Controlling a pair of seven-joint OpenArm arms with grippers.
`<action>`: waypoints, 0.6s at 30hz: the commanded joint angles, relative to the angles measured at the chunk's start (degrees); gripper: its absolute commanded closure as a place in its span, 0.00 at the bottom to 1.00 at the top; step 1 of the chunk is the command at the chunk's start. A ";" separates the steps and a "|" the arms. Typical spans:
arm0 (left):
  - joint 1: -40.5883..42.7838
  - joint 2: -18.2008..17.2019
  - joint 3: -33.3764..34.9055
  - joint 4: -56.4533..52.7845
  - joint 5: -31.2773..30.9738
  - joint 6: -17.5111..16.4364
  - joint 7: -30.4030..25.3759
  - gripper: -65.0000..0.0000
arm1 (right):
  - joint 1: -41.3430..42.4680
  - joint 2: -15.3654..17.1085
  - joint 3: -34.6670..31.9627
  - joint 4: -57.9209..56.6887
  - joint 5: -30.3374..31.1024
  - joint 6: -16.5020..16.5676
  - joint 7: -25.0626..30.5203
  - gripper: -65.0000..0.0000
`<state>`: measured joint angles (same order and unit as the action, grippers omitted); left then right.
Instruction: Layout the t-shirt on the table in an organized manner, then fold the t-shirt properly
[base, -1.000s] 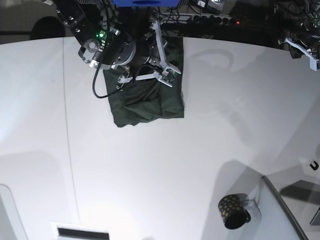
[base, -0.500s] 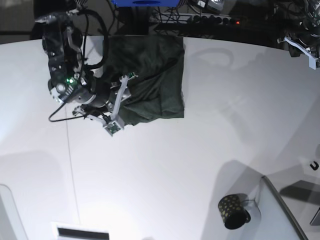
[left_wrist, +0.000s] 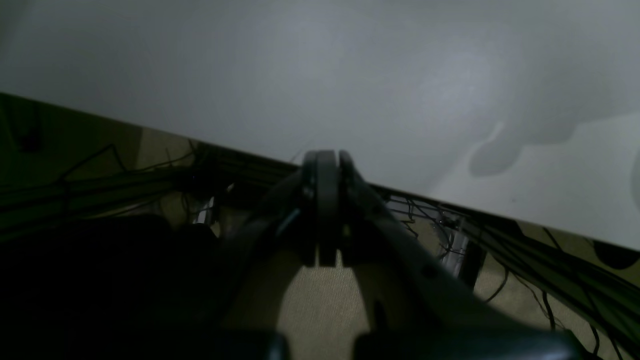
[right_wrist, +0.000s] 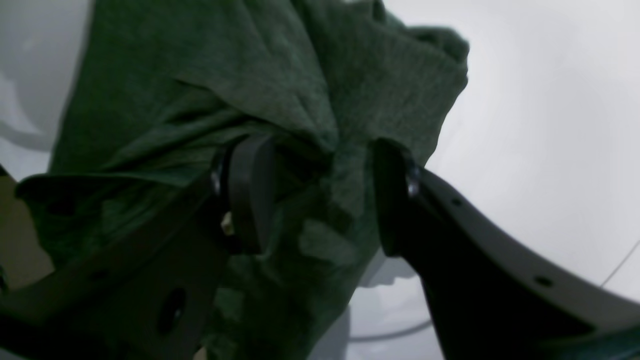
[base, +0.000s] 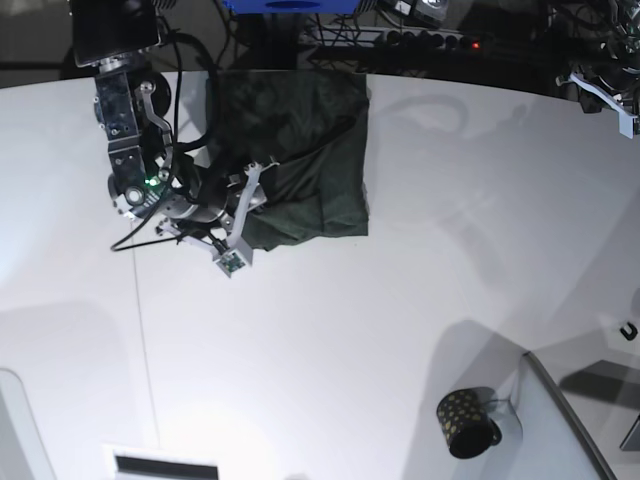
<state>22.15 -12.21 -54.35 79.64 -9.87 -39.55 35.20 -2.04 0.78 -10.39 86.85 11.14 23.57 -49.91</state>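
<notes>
The dark green t-shirt (base: 300, 150) lies folded into a rough rectangle at the far middle of the white table (base: 350, 330). My right gripper (base: 243, 218) is at its near left corner. In the right wrist view the right gripper (right_wrist: 320, 150) stands open, with a bunched fold of the t-shirt (right_wrist: 260, 75) between its two dark fingers (right_wrist: 250, 195). My left gripper (base: 612, 105) hovers at the far right edge, away from the shirt. In the left wrist view the left gripper (left_wrist: 325, 165) is shut on nothing, over the table (left_wrist: 350, 75) edge.
A dark gold-dotted mug (base: 465, 422) stands near the front right, beside a grey tray-like panel (base: 565, 420). A thin dark seam (base: 140, 300) runs down the table's left side. A white box (base: 160, 462) sits at the front left. Cables hang behind the far edge.
My right arm swung from above the shirt's upper part down to its near left corner, with the jaws wider apart. The shirt's far left part now shows. The left arm stayed put.
</notes>
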 joint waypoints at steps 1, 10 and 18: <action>0.40 -1.02 -0.47 0.85 -0.55 -0.45 -1.05 1.00 | 1.03 -0.12 -0.02 0.23 0.60 0.30 0.99 0.55; 0.40 -1.02 -0.47 0.85 -0.55 -0.45 -1.05 1.00 | 1.03 -1.00 -2.75 0.05 0.60 0.30 0.55 0.99; 0.40 -1.02 -0.55 0.85 -0.55 -0.45 -1.05 1.00 | 2.79 -3.81 -9.96 -0.39 0.60 -0.06 0.55 0.96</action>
<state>22.22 -12.14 -54.35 79.64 -9.89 -39.55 35.18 -0.47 -2.46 -20.32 85.71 11.14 23.44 -50.39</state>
